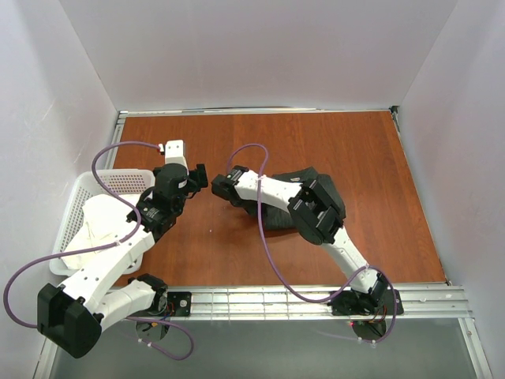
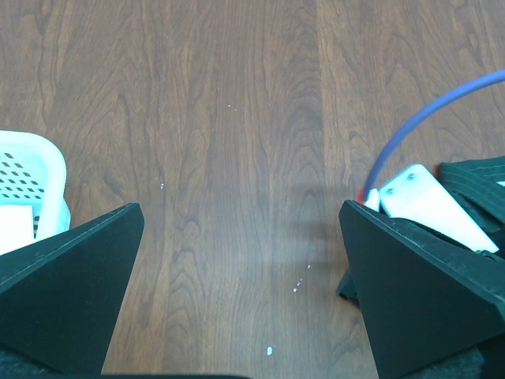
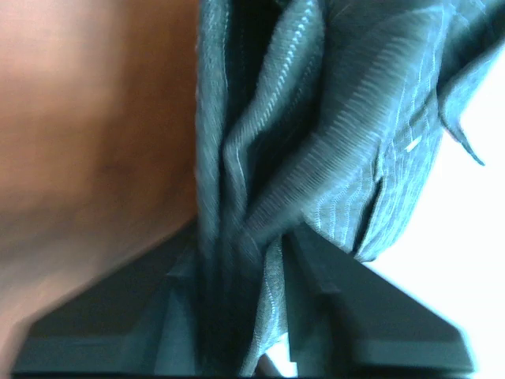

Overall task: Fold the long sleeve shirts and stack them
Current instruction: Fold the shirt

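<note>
One wooden table (image 1: 394,197) fills the middle of the top view, with two arms reaching over it from the bottom edge. One long sleeve shirt (image 1: 278,218), dark with pale pinstripes, lies bunched right of centre, partly hidden under the right arm. One white basket (image 1: 118,180) sits at the left edge and holds a pale cloth (image 1: 99,225), with the left arm crossing over it. The left gripper (image 2: 241,209) hovers over bare wood near centre, its fingers spread wide and holding nothing. The right gripper (image 3: 245,237), just beside it, is clamped on a bunched fold of the shirt. Two purple cables (image 1: 118,150) loop along the arms, one on each.
</note>
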You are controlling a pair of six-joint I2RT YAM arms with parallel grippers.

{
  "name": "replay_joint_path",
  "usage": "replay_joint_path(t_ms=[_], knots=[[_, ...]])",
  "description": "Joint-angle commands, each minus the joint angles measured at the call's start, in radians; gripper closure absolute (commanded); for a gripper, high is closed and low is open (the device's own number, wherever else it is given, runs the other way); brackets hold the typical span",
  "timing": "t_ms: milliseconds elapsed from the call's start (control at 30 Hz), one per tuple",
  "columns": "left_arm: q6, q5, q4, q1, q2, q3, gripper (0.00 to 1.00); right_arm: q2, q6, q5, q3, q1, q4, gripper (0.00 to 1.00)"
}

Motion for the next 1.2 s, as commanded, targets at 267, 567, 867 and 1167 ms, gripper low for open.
replay_joint_path(t_ms=[267, 567, 867, 1167], knots=[[-0.159, 0.127, -0.111, 0.006, -0.076, 0.082, 0.04, -0.177, -0.028, -0.413, 0.072, 0.048, 0.242, 0.48], [-0.398, 0.366, -0.27, 0.004, -0.03, 0.163, 0.04, -0.548, -0.011, -0.46, -0.207, -0.048, 0.399, 0.39], [-0.562, 0.65, -0.053, -0.072, 0.265, 0.153, 0.15, -1.073, 0.055, -0.81, -0.851, -0.521, 0.801, 0.48], [-0.674, 0.569, 0.109, -0.218, 0.617, 0.343, 0.29, -1.309, 0.107, -1.067, -1.122, -0.813, 1.026, 0.49]])
